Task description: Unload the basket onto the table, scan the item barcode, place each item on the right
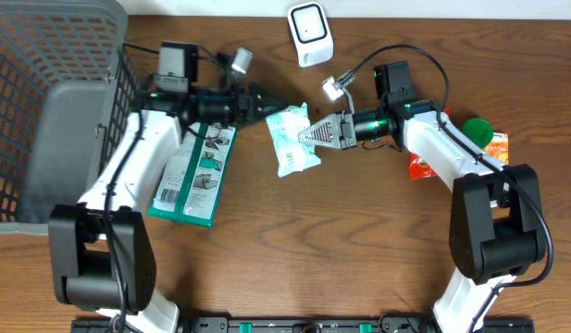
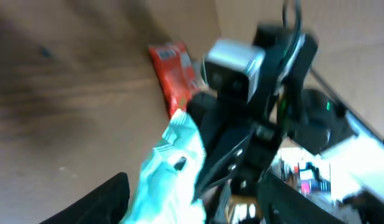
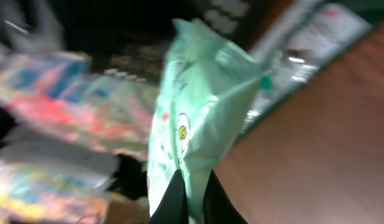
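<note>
Now the pale green packet (image 1: 292, 139) hangs above the worktop (image 1: 313, 240) between the two claws, pinched by its edge in the right claw (image 1: 315, 135). The right wrist view shows those two dark fingers closed tight on the packet's lower seam, with the rest of it standing up in front of them. The left claw (image 1: 271, 104) sits just beside the packet's opposite end. In its own view its fingers stand well apart, with the packet lying between them and not squeezed.

Beyond the right claw, toward the far edge of the worktop, stands a white scanner (image 1: 310, 33). Behind the left claw, under its arm, lies a green box (image 1: 194, 176), and further back sits a grey basket (image 1: 44, 55). Behind the right claw, beside its arm, lie a red packet (image 1: 420, 166) and a round green thing (image 1: 477, 130).
</note>
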### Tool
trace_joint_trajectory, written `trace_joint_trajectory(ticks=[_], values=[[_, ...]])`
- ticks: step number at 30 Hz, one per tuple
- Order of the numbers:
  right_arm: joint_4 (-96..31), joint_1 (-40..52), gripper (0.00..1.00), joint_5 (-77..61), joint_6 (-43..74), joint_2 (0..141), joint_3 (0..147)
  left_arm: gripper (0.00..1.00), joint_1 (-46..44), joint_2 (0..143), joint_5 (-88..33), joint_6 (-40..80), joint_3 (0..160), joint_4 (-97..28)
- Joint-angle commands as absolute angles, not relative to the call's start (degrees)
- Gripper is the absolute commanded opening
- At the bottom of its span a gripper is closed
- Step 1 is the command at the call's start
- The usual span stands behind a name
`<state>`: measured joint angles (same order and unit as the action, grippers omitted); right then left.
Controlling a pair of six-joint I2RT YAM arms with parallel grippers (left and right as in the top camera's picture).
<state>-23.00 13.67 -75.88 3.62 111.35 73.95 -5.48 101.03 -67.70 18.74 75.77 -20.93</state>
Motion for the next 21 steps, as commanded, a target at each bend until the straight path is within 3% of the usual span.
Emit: trace_joint_trajectory(ticks=[1, 4, 10, 13, 15, 21], values=[[-26.00, 14.02, 0.01, -59.77, 2.92, 107.98, 74.61, 0.69, -1.15, 99.37, -65.34, 20.78, 79.81, -20.49], [-30.24, 14.02, 0.01, -51.46, 2.85, 105.49, 76.27, 0.70, 1.21, 96.60, -59.55, 21.32, 80.49, -21.39], [-43.18, 15.05, 0.01, -29.78, 2.87, 100.27, 85.97, 0.70, 1.52, 88.77, -32.38, 20.23, 80.49, -32.18], [-54.63, 17.23, 0.01, -17.23, 1.19, 100.55, 96.92, 0.60, 1.54, 85.23, -17.72, 20.23, 80.51, -37.52], [-60.58, 18.98, 0.01, -10.17, 1.08, 101.12, 104.66, 0.59, 1.54, 83.29, -9.19, 20.21, 80.68, -40.60], [-62.89, 24.80, 0.01, 7.53, -0.86, 103.72, 122.04, 0.65, 1.54, 82.65, -0.36, 19.57, 81.58, -47.18]])
